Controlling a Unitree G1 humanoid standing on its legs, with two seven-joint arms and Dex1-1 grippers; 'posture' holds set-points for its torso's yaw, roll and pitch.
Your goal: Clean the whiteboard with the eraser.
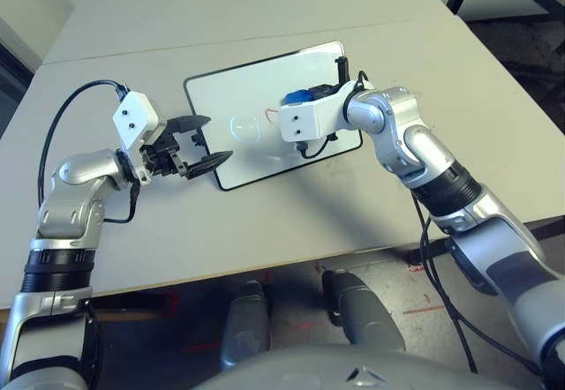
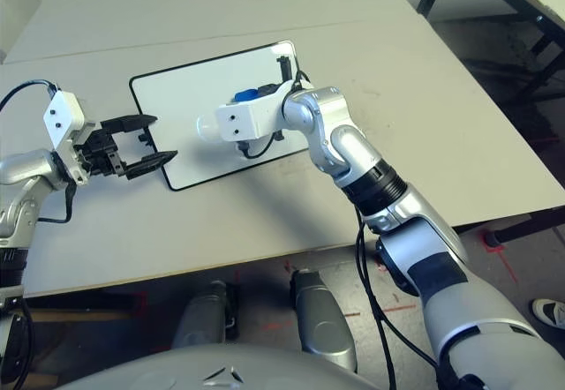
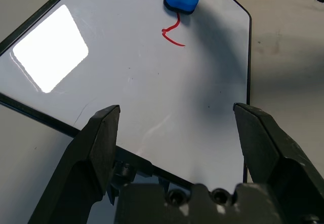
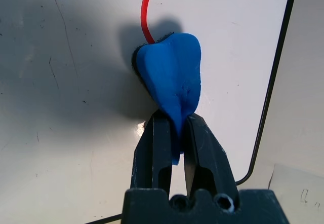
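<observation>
My right end effector (image 4: 173,133) is clamped on the eraser (image 4: 172,82), pinching its narrow end so the broad felt face presses flat on the whiteboard (image 1: 238,99), centre-right of the head view. A red squiggle (image 3: 172,34) runs out from the eraser's edge, so I judge the wipe unfinished. My left end effector (image 1: 205,141) hovers spread wide above the board's lower-left edge, empty, not touching the board.

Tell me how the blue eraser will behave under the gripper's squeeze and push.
Probably soft: the eraser pinches narrow where the right gripper clamps it. It likely drags rather than slides, with its dark underside against the whiteboard. Seems light, held by one end.
</observation>
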